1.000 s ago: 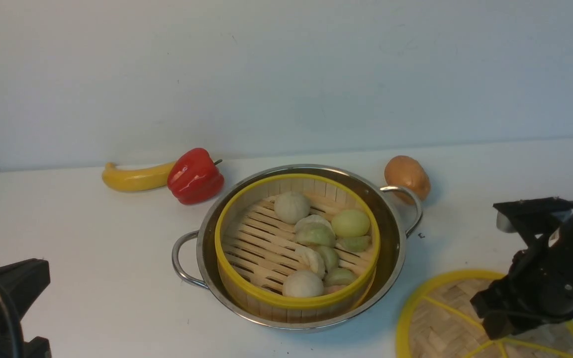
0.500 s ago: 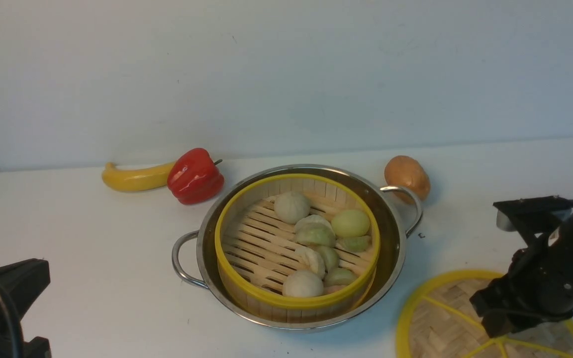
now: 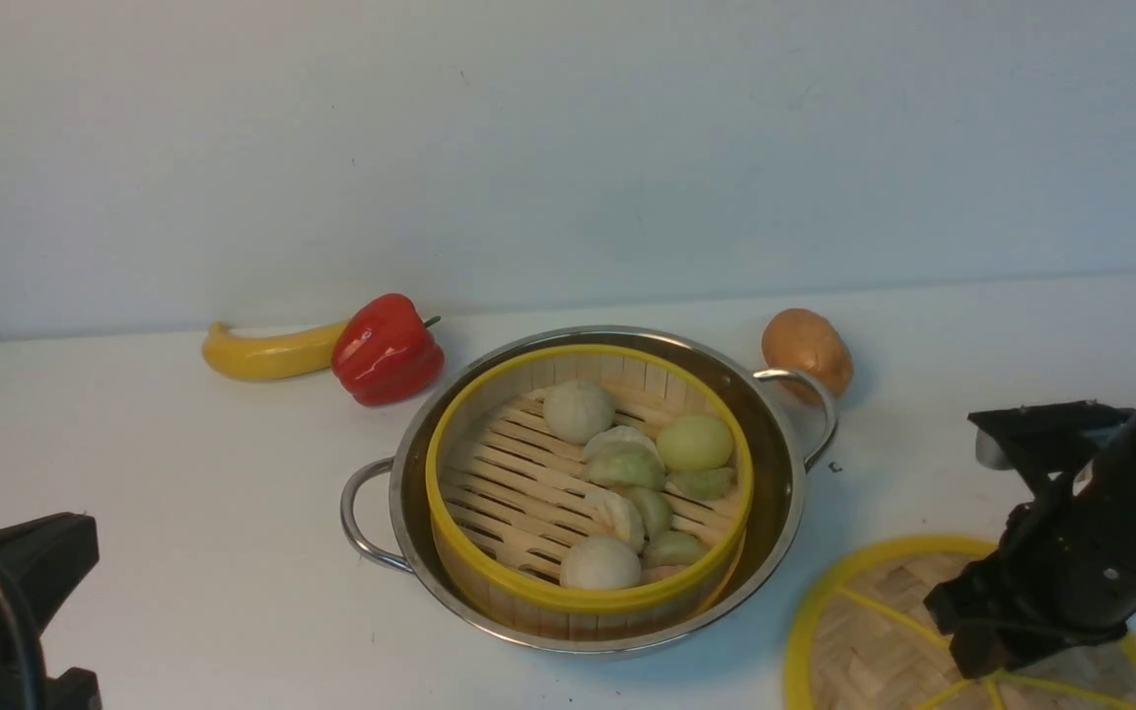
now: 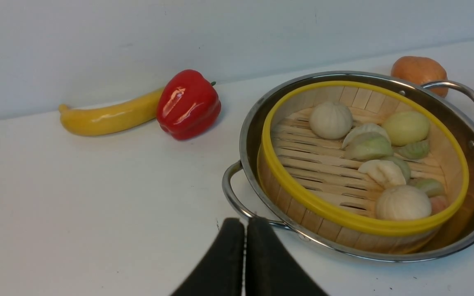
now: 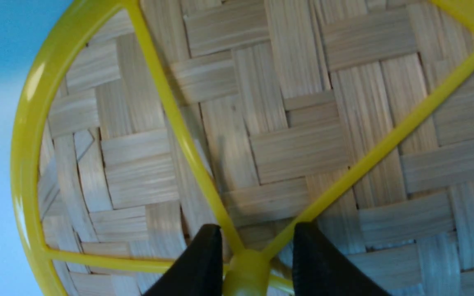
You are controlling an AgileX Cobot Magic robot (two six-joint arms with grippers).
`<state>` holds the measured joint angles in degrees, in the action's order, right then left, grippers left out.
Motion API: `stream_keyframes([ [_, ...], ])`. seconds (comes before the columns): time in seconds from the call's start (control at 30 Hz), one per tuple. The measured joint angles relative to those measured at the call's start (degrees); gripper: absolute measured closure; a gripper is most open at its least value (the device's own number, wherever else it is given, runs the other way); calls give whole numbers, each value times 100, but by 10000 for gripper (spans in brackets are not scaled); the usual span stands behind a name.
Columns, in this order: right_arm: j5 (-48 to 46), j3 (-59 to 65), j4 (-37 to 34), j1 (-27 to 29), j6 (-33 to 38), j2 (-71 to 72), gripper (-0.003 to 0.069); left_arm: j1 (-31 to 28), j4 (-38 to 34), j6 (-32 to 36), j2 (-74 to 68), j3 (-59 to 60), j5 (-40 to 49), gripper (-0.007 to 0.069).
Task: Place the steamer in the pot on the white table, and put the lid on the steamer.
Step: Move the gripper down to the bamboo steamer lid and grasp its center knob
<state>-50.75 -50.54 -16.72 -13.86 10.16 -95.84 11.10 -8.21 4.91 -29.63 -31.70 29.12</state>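
Several pale white and green dumplings (image 3: 694, 442) lie in the steamer (image 3: 504, 478), gathered toward its right half, so much of the slatted wooden base on the left shows. The steamer sits inside the pot (image 3: 777, 483). Its yellow rim stands above the steel rim, and a band of shiny wall shows beside it on the right. The pot stands near the middle of the white surface (image 3: 183, 473), with one looped wire handle at its near left and the other at its far right. The lid (image 3: 864, 631) lies flat on the surface at the near right, apart from the pot and partly cut off by the lower edge of the front view. The right fingers (image 5: 198, 267) hang low over the lid's centre and stand apart, one on each side of the yellow knob (image 5: 247, 273) where the spokes meet; whether they touch the knob I cannot tell. The left fingers (image 4: 224, 263) are pressed together with nothing between them, pointing toward the pot's left handle. At the far left a banana (image 3: 267, 353) lies against a red pepper (image 3: 386, 347), and a potato (image 3: 807, 350) rests just beyond the pot's right handle. The surface carries a few small dark specks and ends at a plain pale wall (image 3: 568, 148).
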Motion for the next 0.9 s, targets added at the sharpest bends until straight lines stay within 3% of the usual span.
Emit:
stream_keyframes([
  [0.27, -221, -29, -19, 0, 7, -7, 512, 0, 0, 0, 0, 0, 0, 625],
  [0.57, -621, -179, 149, 0, 87, 52, 515, 0, 0, 0, 0, 0, 0, 625],
  [0.73, -1559, -1080, 423, 0, -51, 185, 515, 0, 0, 0, 0, 0, 0, 625],
  [0.9, -1876, -1743, 814, 0, -289, 263, 515, 0, 0, 0, 0, 0, 0, 625],
])
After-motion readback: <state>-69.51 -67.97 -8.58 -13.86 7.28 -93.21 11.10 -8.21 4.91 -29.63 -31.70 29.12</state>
